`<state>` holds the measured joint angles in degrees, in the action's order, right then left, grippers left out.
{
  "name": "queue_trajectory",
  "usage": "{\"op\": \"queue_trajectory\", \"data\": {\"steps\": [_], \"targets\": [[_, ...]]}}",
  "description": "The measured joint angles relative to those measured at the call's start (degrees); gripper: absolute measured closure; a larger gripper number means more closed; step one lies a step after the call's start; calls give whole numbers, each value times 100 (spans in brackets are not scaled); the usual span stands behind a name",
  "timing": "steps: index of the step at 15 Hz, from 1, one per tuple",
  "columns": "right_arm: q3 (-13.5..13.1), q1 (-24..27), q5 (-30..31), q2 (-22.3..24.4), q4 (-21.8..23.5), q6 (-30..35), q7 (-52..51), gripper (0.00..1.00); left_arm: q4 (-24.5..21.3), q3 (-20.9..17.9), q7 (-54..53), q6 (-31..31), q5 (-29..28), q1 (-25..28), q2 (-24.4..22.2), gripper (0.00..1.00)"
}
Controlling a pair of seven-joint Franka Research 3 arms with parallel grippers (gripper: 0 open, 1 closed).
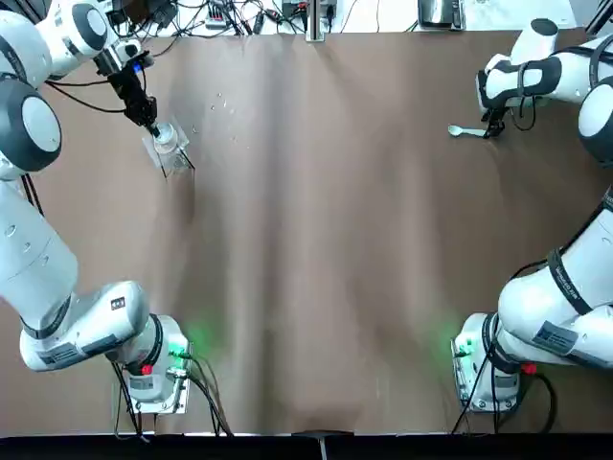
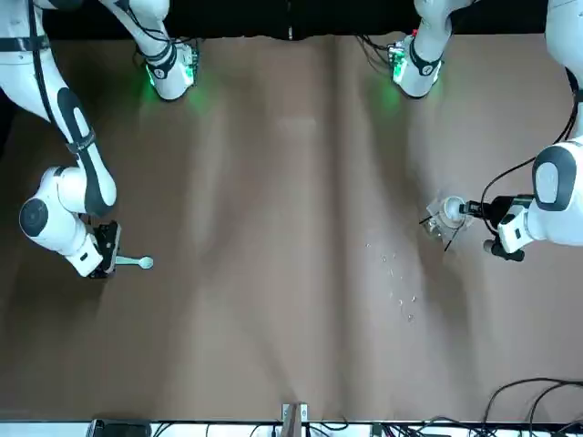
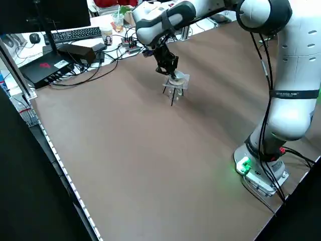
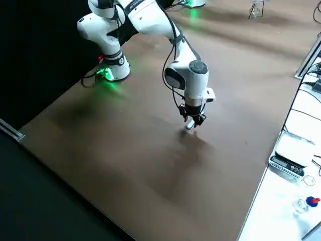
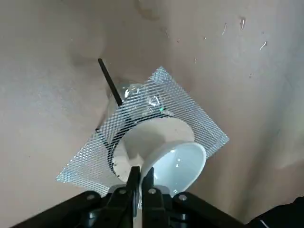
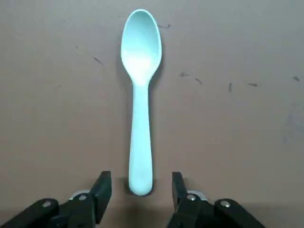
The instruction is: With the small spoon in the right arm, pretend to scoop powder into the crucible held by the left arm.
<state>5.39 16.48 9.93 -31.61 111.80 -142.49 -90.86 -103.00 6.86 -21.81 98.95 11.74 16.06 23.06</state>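
Note:
A small white crucible (image 5: 159,152) sits on a wire-mesh stand (image 5: 190,114) at the table's far left (image 1: 165,142). My left gripper (image 5: 141,176) is shut on the crucible's rim, seen also in the top view as left gripper (image 1: 151,125) and in the front view as left gripper (image 2: 469,210). A small pale spoon (image 6: 140,99) lies flat on the table at the far right (image 1: 466,131). My right gripper (image 6: 140,190) is open low over it, one finger on each side of the handle's end; the top view shows right gripper (image 1: 492,127) there.
The brown table (image 1: 326,240) runs bare between the two arms. A few small specks (image 1: 222,103) lie near the mesh stand. Cables and desk gear (image 1: 230,14) line the far edge. The arm bases (image 1: 153,369) stand at the near edge.

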Motion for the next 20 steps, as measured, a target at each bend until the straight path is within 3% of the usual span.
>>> {"op": "queue_trajectory", "data": {"steps": [4, 7, 14, 18, 20], "targets": [[21, -1, 1, -78, 3, -26, -25, 42, 74, 4, 73, -15, 132, 27, -22, 94], [49, -3, 2, -113, 8, -77, -36, 43, 170, 114, 389, -139, 845, 42, -162, 94], [66, -4, 4, -207, 10, -247, -50, 46, 233, 1179, 1711, -154, 1427, -119, -295, 94], [66, -4, 4, -206, -5, -320, -52, 67, 417, 1315, 2435, 59, 1513, -703, -215, 94], [66, -3, 3, -205, -8, -321, -50, 71, 485, 1318, 2737, 329, 1595, -1009, -157, 94]]}}
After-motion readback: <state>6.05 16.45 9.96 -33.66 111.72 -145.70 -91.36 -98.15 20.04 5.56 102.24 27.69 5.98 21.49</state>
